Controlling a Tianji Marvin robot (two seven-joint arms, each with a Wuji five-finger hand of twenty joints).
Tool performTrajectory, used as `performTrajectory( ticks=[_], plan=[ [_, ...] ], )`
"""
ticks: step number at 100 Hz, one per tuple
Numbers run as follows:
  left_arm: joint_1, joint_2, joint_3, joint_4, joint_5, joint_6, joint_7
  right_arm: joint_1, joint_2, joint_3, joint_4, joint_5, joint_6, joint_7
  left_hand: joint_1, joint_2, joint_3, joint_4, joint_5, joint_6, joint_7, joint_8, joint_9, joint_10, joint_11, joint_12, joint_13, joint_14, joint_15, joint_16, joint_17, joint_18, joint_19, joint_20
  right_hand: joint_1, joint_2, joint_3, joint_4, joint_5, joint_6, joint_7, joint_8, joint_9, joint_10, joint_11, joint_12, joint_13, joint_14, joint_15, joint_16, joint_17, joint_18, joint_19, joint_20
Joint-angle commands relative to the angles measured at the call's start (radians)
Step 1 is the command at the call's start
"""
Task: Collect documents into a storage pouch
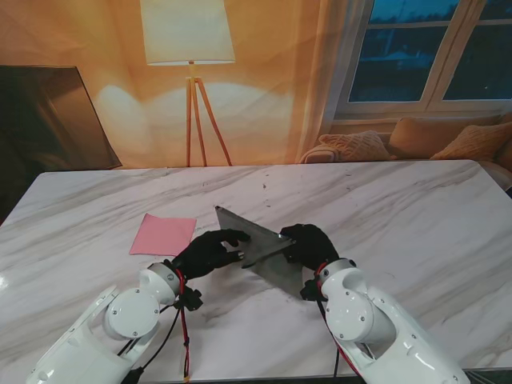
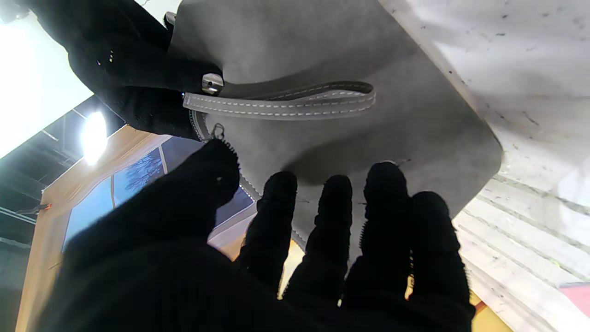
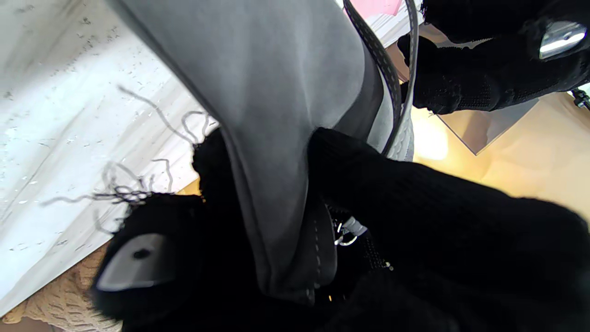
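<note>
White grey-veined marble table [image 1: 416, 208]; lit white-shaded wooden tripod floor lamp [image 1: 188, 36]; orange curtain wall [image 1: 272, 88]; dark-paned white-framed window [image 1: 436, 48]; cushioned beige sofa [image 1: 424, 140].

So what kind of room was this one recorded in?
Probably a living room at home, or a set made to look like one: a floor lamp on a tripod, a couch with cushions under a window, and a marble table.

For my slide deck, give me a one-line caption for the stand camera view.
The right hand holds a gray pouch over the marble table as the open left hand reaches for it, pink paper lying alongside.
</note>
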Motion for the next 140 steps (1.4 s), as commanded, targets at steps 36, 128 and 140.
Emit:
performTrajectory(
  ticks=[36,128,140],
  plan=[
    [-0.065,-0.007,0.069,0.070,-0.045,0.021,-0.053,0.012,-0.005,-0.004,0.005,0.000,0.019,0.019,-0.013,-0.030,0.036,-0.016,0.074,0.024,0.113,0.058,0.025,0.000,0.024,0.034,0.028,0.013,-0.006,-0.005,-0.009,-0.024,0.008,-0.012,0.042,0.091,-0.027,0.011,0.117,-0.080,0.128,0.036,0.036,0.033,0.007,0.003,0.004,0.037,0.012,-0.005,-0.032,-0.069,0.138,0.002],
    [-0.075,-0.034,0.095,0.080,-0.056,-0.002,0.038,0.000,-0.004,-0.001,0.030,-0.002,-0.029,0.009,0.460,-0.044,0.036,-0.096,0.202,-0.067,0.694,0.291,0.526,0.039,0.249,0.233,0.380,0.101,0.283,-0.037,0.270,0.086,0.219,0.056,-0.046,-0.057,-0.003,-0.015,-0.083,-0.076,0.175,-0.058,-0.002,-0.003,-0.013,0.023,-0.060,0.009,-0.064,-0.002,-0.124,-0.072,0.047,0.034],
    [-0.057,-0.034,0.071,0.056,-0.026,-0.010,0.067,-0.009,-0.005,0.000,0.037,-0.006,-0.035,-0.005,0.443,-0.047,0.066,-0.083,0.195,-0.061,0.720,0.318,0.527,0.042,0.296,0.229,0.398,0.097,0.322,-0.029,0.287,0.089,0.236,0.078,-0.071,-0.118,0.039,-0.021,-0.098,-0.072,0.184,-0.056,-0.005,-0.007,-0.005,0.027,-0.057,-0.002,-0.055,0.003,-0.118,-0.085,0.045,0.034]
  ],
)
